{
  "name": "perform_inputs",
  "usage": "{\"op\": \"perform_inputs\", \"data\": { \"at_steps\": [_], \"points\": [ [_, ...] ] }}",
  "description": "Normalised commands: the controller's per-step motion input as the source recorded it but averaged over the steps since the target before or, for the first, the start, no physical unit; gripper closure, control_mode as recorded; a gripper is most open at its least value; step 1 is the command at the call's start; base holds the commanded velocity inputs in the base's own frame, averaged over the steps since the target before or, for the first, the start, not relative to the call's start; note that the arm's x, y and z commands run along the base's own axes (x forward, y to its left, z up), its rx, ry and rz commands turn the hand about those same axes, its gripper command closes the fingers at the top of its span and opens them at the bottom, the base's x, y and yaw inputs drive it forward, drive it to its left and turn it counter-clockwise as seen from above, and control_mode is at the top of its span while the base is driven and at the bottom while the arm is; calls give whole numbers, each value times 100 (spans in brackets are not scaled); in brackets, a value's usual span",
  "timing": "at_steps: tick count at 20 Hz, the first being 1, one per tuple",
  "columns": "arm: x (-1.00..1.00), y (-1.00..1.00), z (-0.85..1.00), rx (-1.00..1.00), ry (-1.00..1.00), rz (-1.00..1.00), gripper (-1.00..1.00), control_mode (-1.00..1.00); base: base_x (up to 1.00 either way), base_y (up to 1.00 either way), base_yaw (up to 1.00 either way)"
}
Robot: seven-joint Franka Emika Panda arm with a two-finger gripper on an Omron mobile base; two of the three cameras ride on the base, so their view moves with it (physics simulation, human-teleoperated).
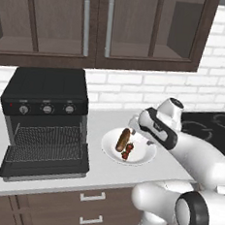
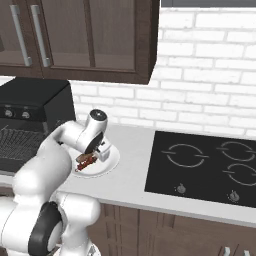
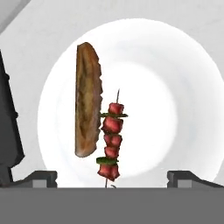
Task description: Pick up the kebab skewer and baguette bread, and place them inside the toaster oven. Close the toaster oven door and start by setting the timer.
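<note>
- Pale grey surface [image 1: 53,189], running along a white brick wall above dark drawer fronts.
- Toaster oven [image 1: 47,93] standing on its left part, toaster oven door [image 1: 44,169] dropped flat onto the top near the front edge, wire rack showing inside.
- White plate [image 1: 144,158] just right of the oven, apart from it, carrying the baguette bread [image 1: 123,139] and kebab skewer [image 1: 128,151] side by side.
- Black cooktop [image 2: 205,167] set in farther right.
</note>
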Motion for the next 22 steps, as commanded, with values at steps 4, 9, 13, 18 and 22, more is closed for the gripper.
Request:
{"op": "perform_inputs", "data": {
  "at_steps": [4,9,13,18,22],
  "points": [
    [95,-4,0,-6,21,0,-100,-100,0,0,0],
    [49,9,-18,-11,13,1,-100,-100,0,0,0],
    [0,15,-32,-12,6,7,-100,-100,0,0,0],
    [-2,9,-49,-8,2,7,-100,-100,0,0,0],
    [11,4,-45,0,0,6,-100,-100,0,0,0]
  ]
}}
